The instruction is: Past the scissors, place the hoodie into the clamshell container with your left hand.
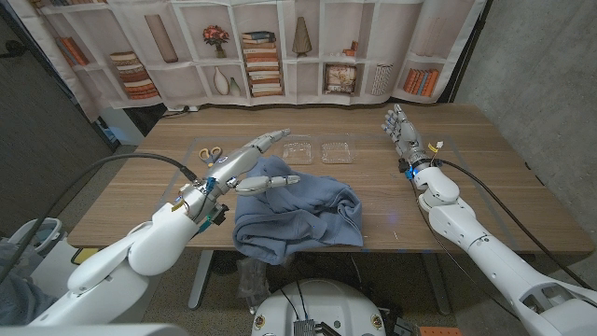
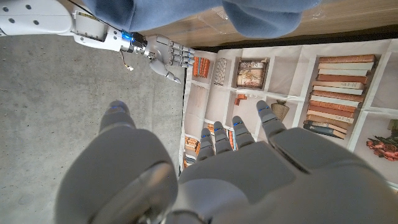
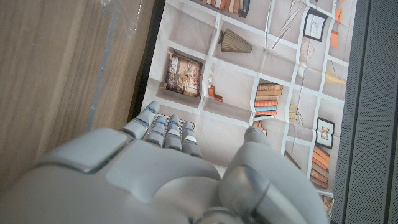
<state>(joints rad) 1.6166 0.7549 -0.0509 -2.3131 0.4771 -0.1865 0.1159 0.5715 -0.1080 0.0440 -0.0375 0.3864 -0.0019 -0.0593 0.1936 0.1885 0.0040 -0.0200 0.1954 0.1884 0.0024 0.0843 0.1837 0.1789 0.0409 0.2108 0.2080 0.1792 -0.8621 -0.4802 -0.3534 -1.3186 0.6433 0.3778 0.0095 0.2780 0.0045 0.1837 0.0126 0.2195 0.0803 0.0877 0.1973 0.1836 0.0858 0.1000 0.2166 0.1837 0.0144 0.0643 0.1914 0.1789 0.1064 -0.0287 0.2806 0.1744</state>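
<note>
A crumpled blue hoodie (image 1: 300,213) lies at the table's front middle; part of it also shows in the left wrist view (image 2: 186,14). My left hand (image 1: 250,164) hovers over the hoodie's left edge with its fingers spread and nothing in it, as its own camera (image 2: 208,165) also shows. Yellow-handled scissors (image 1: 211,154) lie on the table just left of that hand. An opened clear clamshell container (image 1: 318,151) sits beyond the hoodie. My right hand (image 1: 402,131) stands upright at the right, fingers straight, holding nothing (image 3: 165,155).
A bookshelf-print backdrop (image 1: 280,47) hangs behind the table. The wooden table (image 1: 485,177) runs bare to the right of my right arm. A clear plastic edge (image 3: 124,18) shows on the wood in the right wrist view. My right hand (image 2: 165,55) shows in the left wrist view.
</note>
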